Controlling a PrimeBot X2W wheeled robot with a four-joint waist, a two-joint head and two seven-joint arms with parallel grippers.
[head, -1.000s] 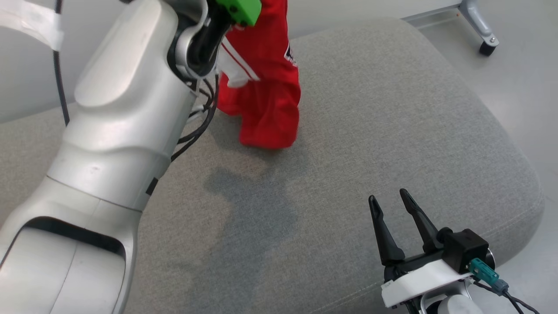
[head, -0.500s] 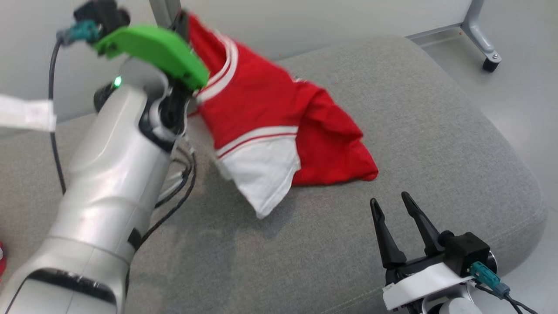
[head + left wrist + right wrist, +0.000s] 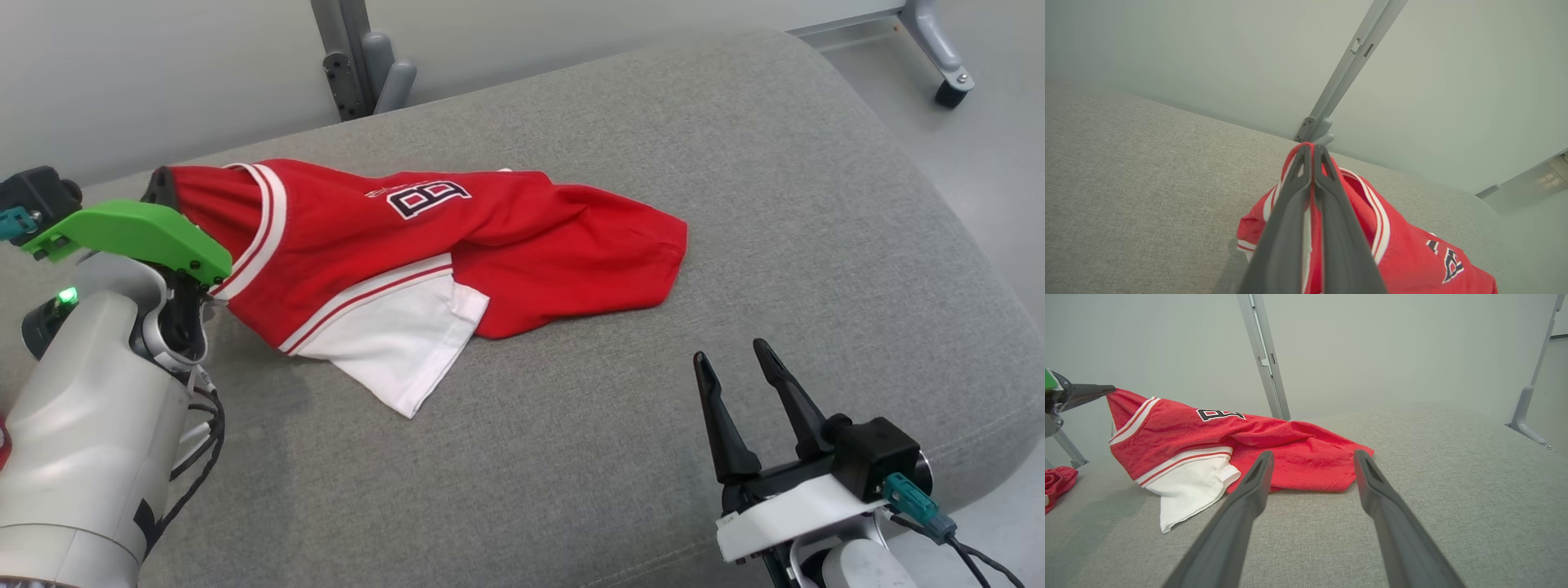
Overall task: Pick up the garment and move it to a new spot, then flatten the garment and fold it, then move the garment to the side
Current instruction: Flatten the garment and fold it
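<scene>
My right gripper point(image 3: 729, 354) hovers over the near edge of the grey upholstered cushion point(image 3: 816, 204), jaws parted and empty. My left gripper point(image 3: 1310, 148), forearm angled up at the left, has its jaws pinched on the striped collar of the red jersey with a white sleeve point(image 3: 555, 245). The jersey lies mid-cushion, its long axis left-right and its collar leftward. Its black mark reads B or 8; I cannot tell which.

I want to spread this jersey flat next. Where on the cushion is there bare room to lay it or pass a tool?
Bare cushion runs from the hem of the jersey rightward to the rounded edge, and along the near strip between it and the open right tool. The left is crowded: the left tool is shut on the jersey there.
</scene>
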